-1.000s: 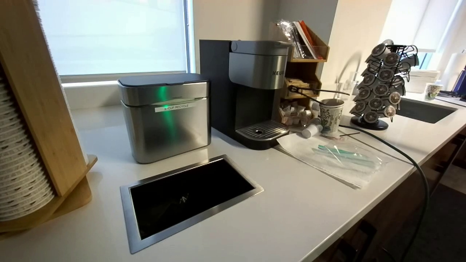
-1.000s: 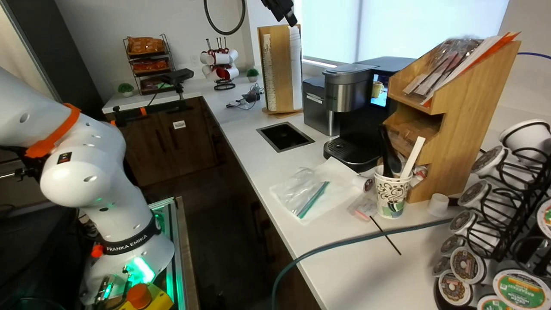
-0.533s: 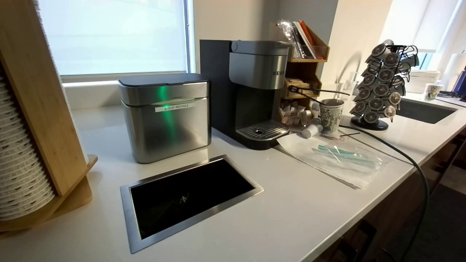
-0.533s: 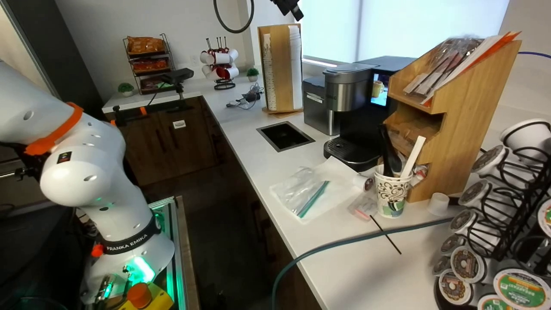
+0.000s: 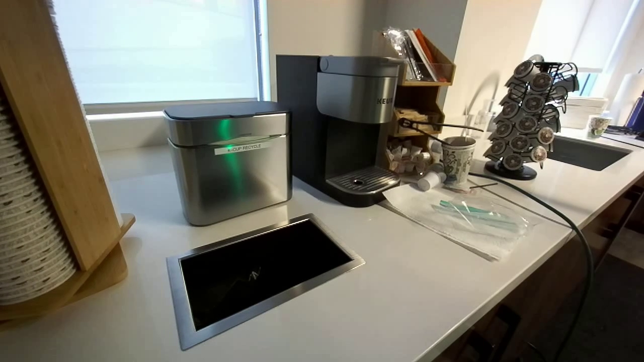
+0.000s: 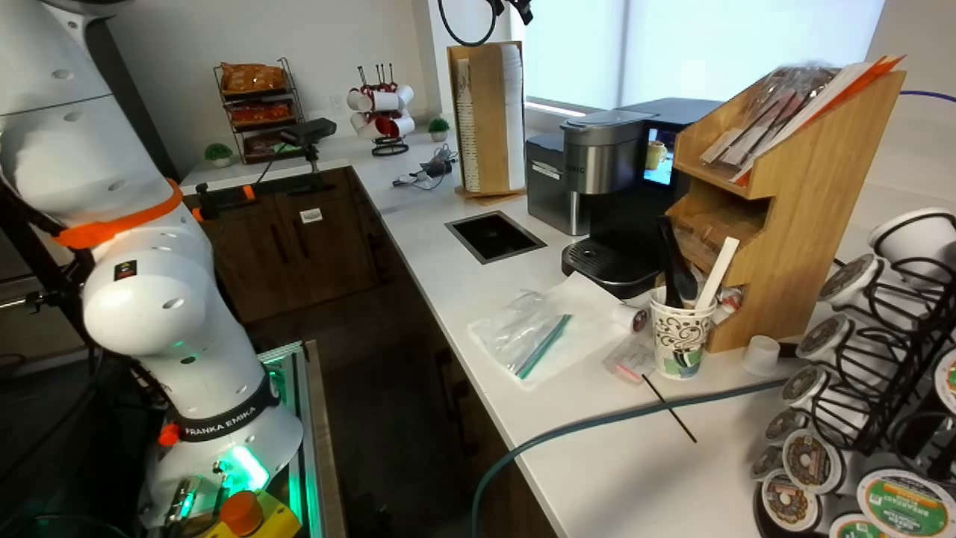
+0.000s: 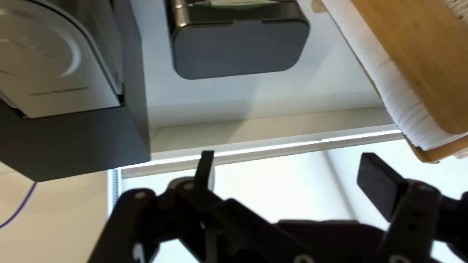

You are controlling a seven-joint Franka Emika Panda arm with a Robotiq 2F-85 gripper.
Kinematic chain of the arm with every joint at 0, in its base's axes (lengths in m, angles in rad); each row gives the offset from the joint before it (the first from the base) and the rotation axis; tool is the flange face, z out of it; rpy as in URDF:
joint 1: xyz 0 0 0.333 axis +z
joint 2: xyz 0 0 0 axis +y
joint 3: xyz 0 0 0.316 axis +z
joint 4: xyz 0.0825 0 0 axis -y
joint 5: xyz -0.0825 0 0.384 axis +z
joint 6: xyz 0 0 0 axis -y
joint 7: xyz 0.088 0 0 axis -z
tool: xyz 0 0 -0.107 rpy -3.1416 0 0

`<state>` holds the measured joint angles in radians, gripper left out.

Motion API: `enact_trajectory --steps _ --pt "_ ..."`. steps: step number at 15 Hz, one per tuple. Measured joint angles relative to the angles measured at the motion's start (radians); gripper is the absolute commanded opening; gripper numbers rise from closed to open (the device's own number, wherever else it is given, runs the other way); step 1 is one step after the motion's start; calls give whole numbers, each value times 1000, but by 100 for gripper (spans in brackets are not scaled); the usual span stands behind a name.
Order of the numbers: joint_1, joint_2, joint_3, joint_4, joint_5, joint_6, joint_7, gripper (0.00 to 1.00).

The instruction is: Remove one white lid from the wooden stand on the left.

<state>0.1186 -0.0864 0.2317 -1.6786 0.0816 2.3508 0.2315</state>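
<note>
In both exterior views the wooden stand [image 5: 75,151] [image 6: 491,119] rises from the counter as a tall light-brown holder. The wrist view has it leaning across the upper right [image 7: 420,54]. White lids [image 7: 398,87] are stacked tightly along one side of it; the same white column of lids [image 6: 513,116] shows in an exterior view. My gripper [image 7: 287,160] is spread wide in the wrist view, nothing between its fingers, apart from the stand. An exterior view catches only a dark part of the gripper [image 6: 519,9] at its top edge, above the stand's top.
A steel bin [image 5: 231,166] stands beside the wooden stand, then a coffee machine [image 5: 347,125]. A rectangular counter opening [image 5: 261,271] lies in front. The window [image 7: 270,182] is behind the gripper. Paper cups [image 5: 30,216] fill another side of the stand.
In an exterior view the gripper has shifted up and to the right, rising past the stand's top. The arm's upper links have swung upward and right. The stand and lids look unmoved.
</note>
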Motion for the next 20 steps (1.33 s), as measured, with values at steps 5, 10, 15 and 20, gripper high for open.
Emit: enact_trajectory --steps 5,10,15,20 --pt "12 22 -13 26 0 0 -1 100" --pt "23 42 -12 49 8 0 -5 100" --pt "110 257 48 259 122 1 -71 100" --pt "135 481 117 486 294 2 -178 100"
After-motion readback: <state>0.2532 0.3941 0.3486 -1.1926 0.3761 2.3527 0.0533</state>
